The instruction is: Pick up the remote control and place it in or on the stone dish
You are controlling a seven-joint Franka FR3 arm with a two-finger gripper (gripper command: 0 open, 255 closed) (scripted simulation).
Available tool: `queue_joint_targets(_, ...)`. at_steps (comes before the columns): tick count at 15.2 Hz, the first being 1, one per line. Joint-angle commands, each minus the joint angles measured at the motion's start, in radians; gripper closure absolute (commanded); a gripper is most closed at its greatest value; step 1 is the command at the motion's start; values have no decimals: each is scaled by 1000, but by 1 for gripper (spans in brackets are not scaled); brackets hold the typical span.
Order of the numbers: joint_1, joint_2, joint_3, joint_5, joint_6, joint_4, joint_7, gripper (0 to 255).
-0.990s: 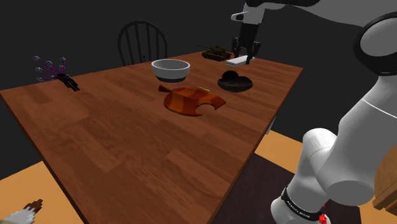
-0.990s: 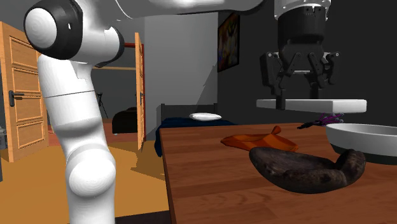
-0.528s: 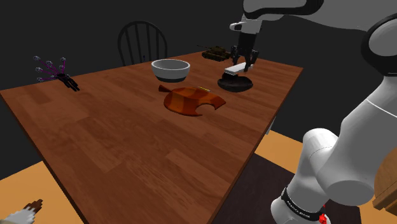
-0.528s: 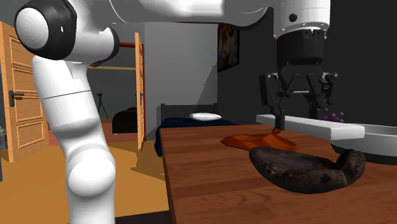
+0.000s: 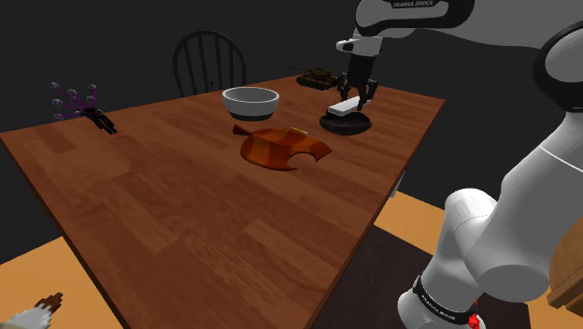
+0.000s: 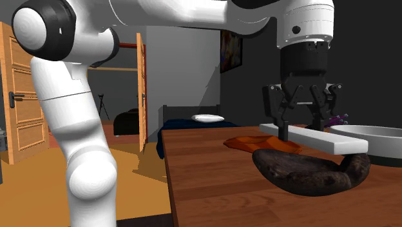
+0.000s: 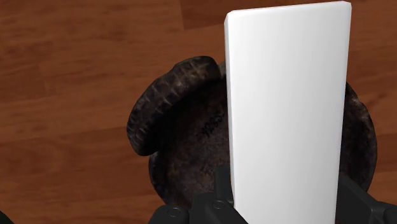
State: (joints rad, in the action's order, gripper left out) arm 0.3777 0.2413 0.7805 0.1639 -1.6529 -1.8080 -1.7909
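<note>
"Lower than one second ago stands the black two-finger gripper (image 5: 352, 94), and with it the white flat rectangular remote control (image 5: 342, 107), which was high above the table then."

"Where is the remote control at this moment?"

"It is between the fingers (image 7: 219, 191), directly over the dark rough stone dish (image 5: 346, 123). In the second exterior view the remote control (image 6: 315, 137) is tilted, with the end at that view's right lower and very close to the rim of the stone dish (image 6: 303, 171). I cannot tell whether it touches the rim."

"How do the jaws stand?"

"They are closed narrowly on the remote control and clasp it from both long sides. In the wrist view the remote control (image 7: 286, 95) runs away from the gripper (image 7: 286, 198) across the stone dish (image 7: 178, 127)."

"What else is on the brown wooden table (image 5: 187, 206)?"

"A grey-white round bowl (image 5: 250, 101) is near the stone dish, toward the shoulder view's left. An orange-brown flat plate with a notch (image 5: 280, 148) lies in front of the bowl. A small dark toy tank (image 5: 316, 78) is at the far edge, and a black wooden chair (image 5: 209, 61) stands behind the table."
</note>
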Motion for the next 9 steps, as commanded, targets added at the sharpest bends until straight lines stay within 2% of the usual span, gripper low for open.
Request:
queue_joint_targets(1,0,0,0,0,0,0,0,255)
queue_joint_targets(2,0,0,0,0,0,0,0,255)
queue_joint_targets(3,0,0,0,0,0,0,0,0)
queue_joint_targets(8,0,0,0,0,0,0,0,0)
queue_joint_targets(9,2,-8,0,-6,33,40,-5,0)
